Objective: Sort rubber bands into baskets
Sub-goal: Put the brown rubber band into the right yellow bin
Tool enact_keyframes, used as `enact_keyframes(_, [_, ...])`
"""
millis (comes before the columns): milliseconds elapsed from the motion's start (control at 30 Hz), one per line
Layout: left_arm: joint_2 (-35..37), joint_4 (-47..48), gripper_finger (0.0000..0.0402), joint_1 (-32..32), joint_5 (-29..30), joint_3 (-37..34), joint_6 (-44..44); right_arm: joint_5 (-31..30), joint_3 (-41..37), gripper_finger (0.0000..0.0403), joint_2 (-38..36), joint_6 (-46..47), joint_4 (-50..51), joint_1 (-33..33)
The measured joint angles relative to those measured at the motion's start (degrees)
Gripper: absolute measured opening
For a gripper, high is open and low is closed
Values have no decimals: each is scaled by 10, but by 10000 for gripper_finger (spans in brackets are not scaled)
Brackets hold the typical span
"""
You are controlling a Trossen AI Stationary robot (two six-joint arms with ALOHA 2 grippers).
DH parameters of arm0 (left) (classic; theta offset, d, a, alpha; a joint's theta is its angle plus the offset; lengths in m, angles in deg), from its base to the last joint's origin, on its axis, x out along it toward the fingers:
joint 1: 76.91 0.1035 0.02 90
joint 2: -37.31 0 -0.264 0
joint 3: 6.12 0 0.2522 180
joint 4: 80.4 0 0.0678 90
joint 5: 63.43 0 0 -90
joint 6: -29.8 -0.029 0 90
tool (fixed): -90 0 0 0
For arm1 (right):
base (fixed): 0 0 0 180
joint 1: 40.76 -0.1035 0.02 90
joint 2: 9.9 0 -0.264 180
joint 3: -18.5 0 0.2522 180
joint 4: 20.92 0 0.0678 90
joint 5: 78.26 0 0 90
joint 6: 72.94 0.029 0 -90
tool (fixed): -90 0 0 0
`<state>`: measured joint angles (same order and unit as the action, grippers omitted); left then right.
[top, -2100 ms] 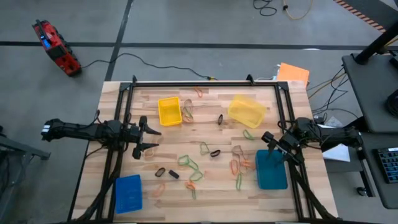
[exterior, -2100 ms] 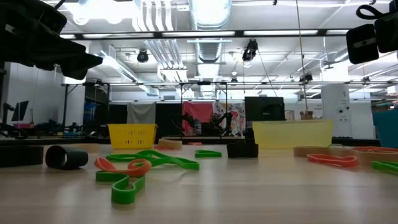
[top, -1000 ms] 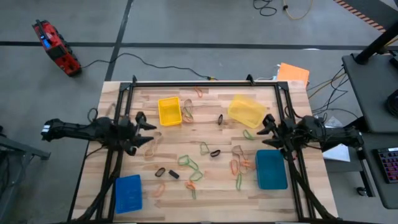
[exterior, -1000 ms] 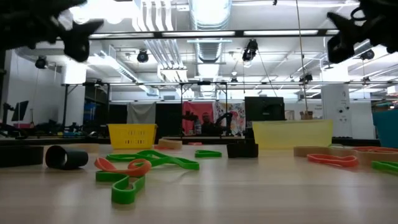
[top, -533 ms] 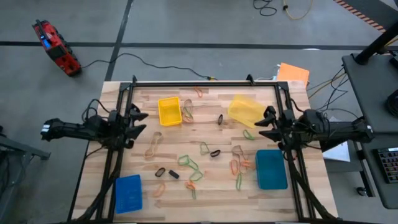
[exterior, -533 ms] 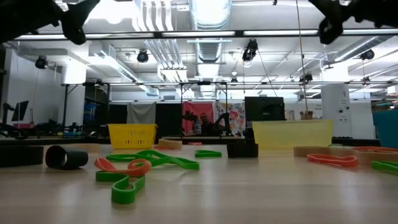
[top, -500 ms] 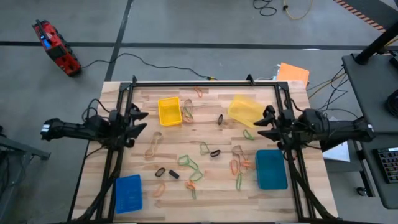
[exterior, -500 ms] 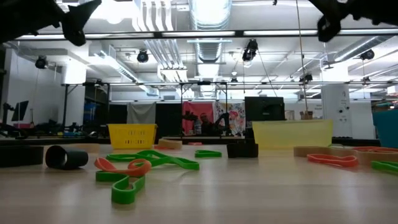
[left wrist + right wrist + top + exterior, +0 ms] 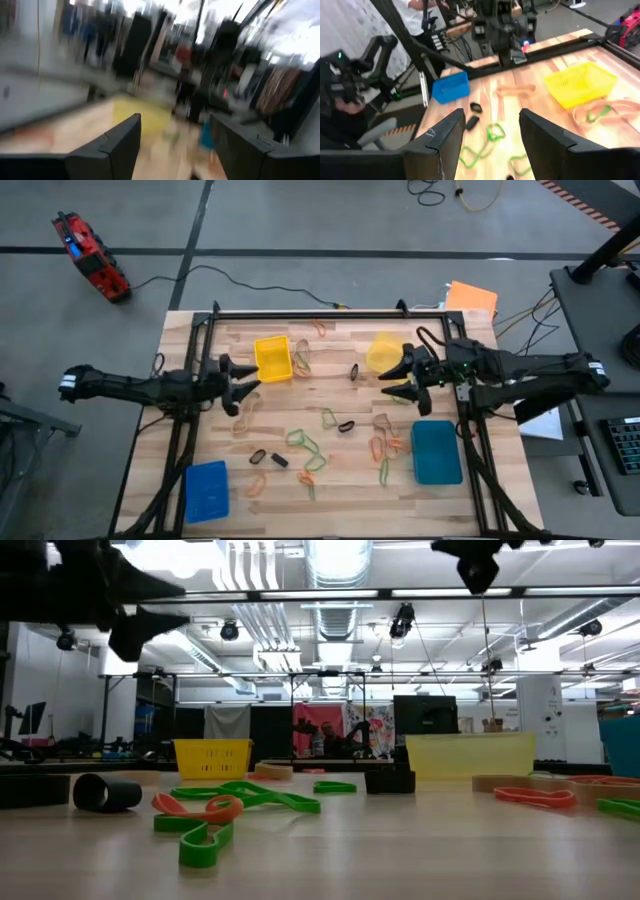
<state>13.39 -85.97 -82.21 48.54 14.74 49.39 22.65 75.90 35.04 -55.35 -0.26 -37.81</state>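
Left gripper [image 9: 243, 381], fingers spread and empty, hovers left of centre beside the yellow basket [image 9: 272, 358]. Right gripper [image 9: 397, 377], also spread and empty, hovers right of centre over the pale basket [image 9: 380, 348].

No words, numbers, labels or signs are showing clearly enough to read in any of the views. The far wall of the room in the low view is carrying some colourful shapes near the middle of the frame, but they are too small and blurry to make out any letters.
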Motion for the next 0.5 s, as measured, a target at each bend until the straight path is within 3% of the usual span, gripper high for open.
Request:
enact_keyframes(133, [-55, 125, 220, 0, 1, 55, 65, 0, 47, 183, 52, 2, 44, 10])
enact_keyframes(300, [-130, 215, 220, 0, 6, 123, 53, 4, 112, 183, 110, -23, 128, 22])
enact_keyframes(500, [-195, 324, 220, 0, 15, 191, 36, 62, 168, 183, 184, -74, 229, 25])
